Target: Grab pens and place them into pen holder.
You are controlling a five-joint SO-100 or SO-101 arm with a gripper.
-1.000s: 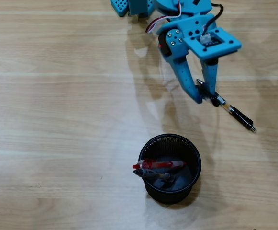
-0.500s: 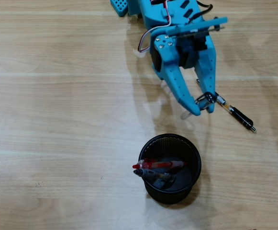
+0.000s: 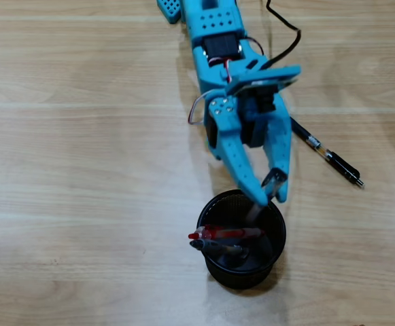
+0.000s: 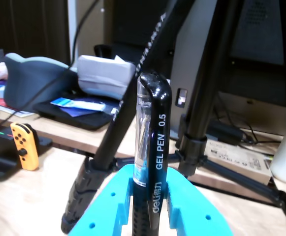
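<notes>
A: What was the gripper [image 3: 270,191] doing?

B: It was clamped on a gel pen [image 4: 150,162]. In the wrist view the blue fingers [image 4: 189,206] pinched its barrel, and the pen stood upright with its clip end up.

A: And seen from above?

B: The gripper hung over the far rim of the holder [image 3: 276,246].

A: Where were the other pens?

B: A red pen [image 3: 230,234] and a dark one [image 3: 219,248] lay tilted inside the holder. Another black pen [image 3: 326,154] lay on the table [image 3: 81,170], to the right of the arm [image 3: 217,41].
</notes>
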